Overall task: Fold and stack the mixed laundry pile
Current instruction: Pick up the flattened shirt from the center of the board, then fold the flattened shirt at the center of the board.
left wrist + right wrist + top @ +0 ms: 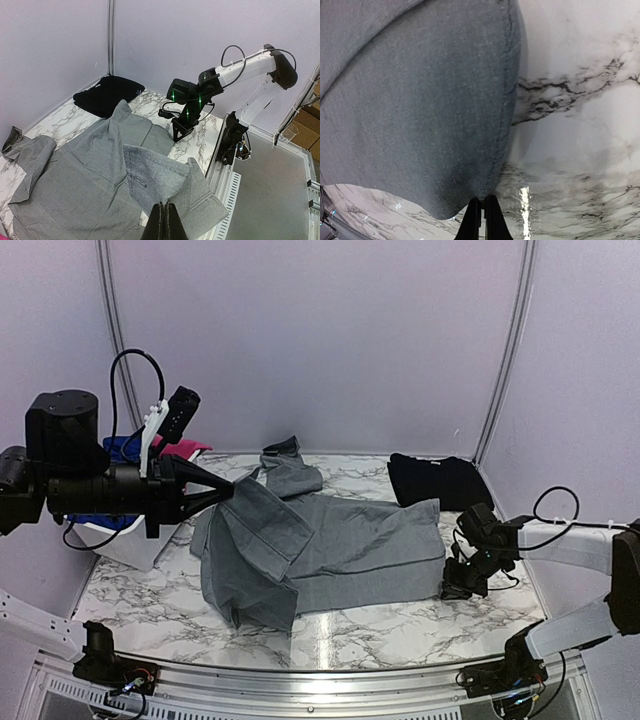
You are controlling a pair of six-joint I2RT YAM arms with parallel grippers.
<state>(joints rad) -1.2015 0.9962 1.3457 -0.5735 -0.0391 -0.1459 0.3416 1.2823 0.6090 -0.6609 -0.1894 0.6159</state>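
Shirt (420,100): hem pinched by my right pincer (482,200), flap by left pincer (235,492), mid-fold. Black piece (435,480) beyond: apparently folded. Pile (178,448): pending.

I can read no text, label, brand or number from here. Nothing legible shows in any view.

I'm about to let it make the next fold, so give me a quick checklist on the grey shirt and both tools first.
1. Left tool shut on the grey shirt's lifted flap: ok.
2. Right tool shut on the shirt's right-side hem: ok.
3. Far sleeve lying flat: not ok, crumpled.
4. Shirt apart from the black garment: cannot tell, its corner reaches it.
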